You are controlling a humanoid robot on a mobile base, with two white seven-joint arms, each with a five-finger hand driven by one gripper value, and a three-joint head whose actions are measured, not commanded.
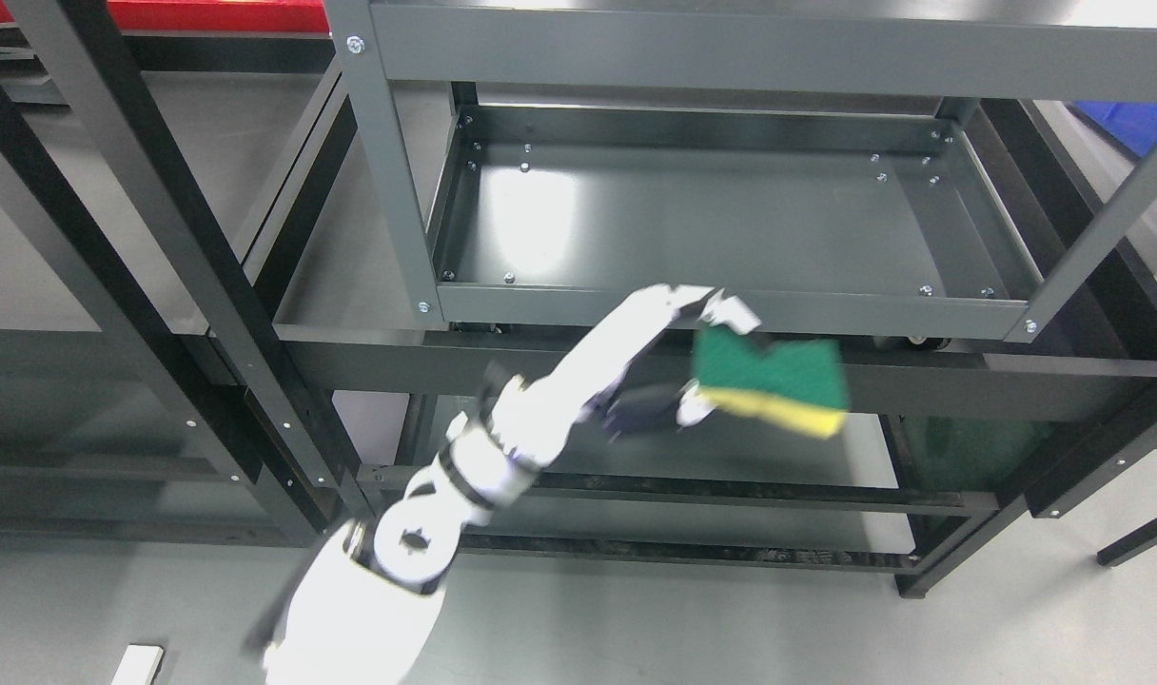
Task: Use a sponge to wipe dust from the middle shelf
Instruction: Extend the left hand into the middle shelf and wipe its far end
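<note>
My left hand (702,357) comes in from the lower left on a white arm and is shut on a sponge (771,382). The sponge is green on top and yellow underneath. It hangs in the air just in front of and slightly below the front rim (731,309) of the grey cart's middle shelf (712,219). The shelf tray is dark grey metal with a bright glare patch at its left. The hand and sponge are blurred. My right hand is out of view.
Dark rack beams (160,247) cross the left side. A cart post (388,162) stands at the left front, another (1102,238) at the right. A white object (138,663) lies on the floor at the lower left.
</note>
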